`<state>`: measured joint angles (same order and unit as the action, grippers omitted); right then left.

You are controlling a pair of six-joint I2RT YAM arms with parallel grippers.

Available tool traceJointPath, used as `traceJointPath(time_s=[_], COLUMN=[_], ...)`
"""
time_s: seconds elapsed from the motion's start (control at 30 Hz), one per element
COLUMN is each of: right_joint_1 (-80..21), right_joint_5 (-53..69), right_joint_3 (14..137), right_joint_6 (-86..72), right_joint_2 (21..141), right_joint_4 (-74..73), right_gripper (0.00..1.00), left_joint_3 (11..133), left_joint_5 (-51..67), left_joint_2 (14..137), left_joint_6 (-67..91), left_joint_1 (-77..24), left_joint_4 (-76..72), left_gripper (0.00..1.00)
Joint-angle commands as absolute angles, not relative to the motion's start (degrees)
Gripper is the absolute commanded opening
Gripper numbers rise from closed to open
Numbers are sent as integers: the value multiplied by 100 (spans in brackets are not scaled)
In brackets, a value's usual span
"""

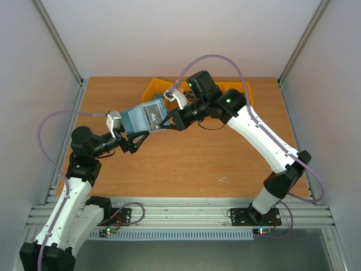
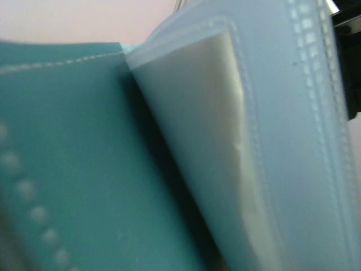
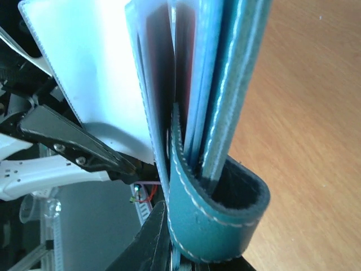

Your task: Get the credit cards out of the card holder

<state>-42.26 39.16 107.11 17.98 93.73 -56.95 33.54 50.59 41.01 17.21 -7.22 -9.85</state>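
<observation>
writing: i'm seeing white print on the card holder (image 1: 145, 117) cover in the top view, too small to read.
counts: i'm counting one card holder and one yellow bin (image 1: 155, 88) at the back of the table (image 1: 186, 164). the credit cards (image 3: 157, 62) are showing only as red between the clear sleeves (image 3: 101, 73), number i cannot tell.
holder position: it's hanging open above the table, between both arms, in front of the bin, sleeves fanning out.
right gripper (image 1: 169, 121): clenching on the holder's edge beside the looped closure tab (image 3: 217, 217).
left gripper (image 1: 134, 141): jaws standing wide apart at the holder's other end. whether they're touching it i cannot tell.
</observation>
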Motion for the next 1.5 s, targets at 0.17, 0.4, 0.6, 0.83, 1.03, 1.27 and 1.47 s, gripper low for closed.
traceJointPath(time_s=[0.17, 0.4, 0.6, 0.83, 1.03, 1.27, 1.47], right_joint_1=[-4241, -4234, -4223, -3903, -3315, -2823, -2820], right_joint_5=[4098, 4533, 4958, 4931, 5704, 6307, 6813], right_joint_3=[11480, 11624, 11943, 12160, 12429, 12465, 12381], right_joint_6=[1498, 1909, 2276, 2597, 3032, 3058, 2942], right_joint_2=[9610, 9484, 9521, 9817, 10204, 10531, 10604], right_joint_4=[-6019, -6374, -6457, -6686, -6568, -6476, -6372], right_gripper=[1, 1, 2, 58, 63, 52, 48], left_joint_3=[3833, 3797, 4043, 4295, 4738, 5370, 5394], left_joint_5=[3821, 5441, 5532, 5651, 6037, 6314, 6473], left_joint_2=[4360, 4474, 4600, 4979, 5268, 5896, 6017], left_joint_6=[1293, 1891, 2329, 2073, 1476, 1133, 1009], left_joint_1=[-846, -871, -896, -947, -949, -990, -1065], left_joint_4=[-882, -1749, -2057, -1846, -1103, -506, -659], left_gripper=[99, 58, 1, 0, 0, 0, 0])
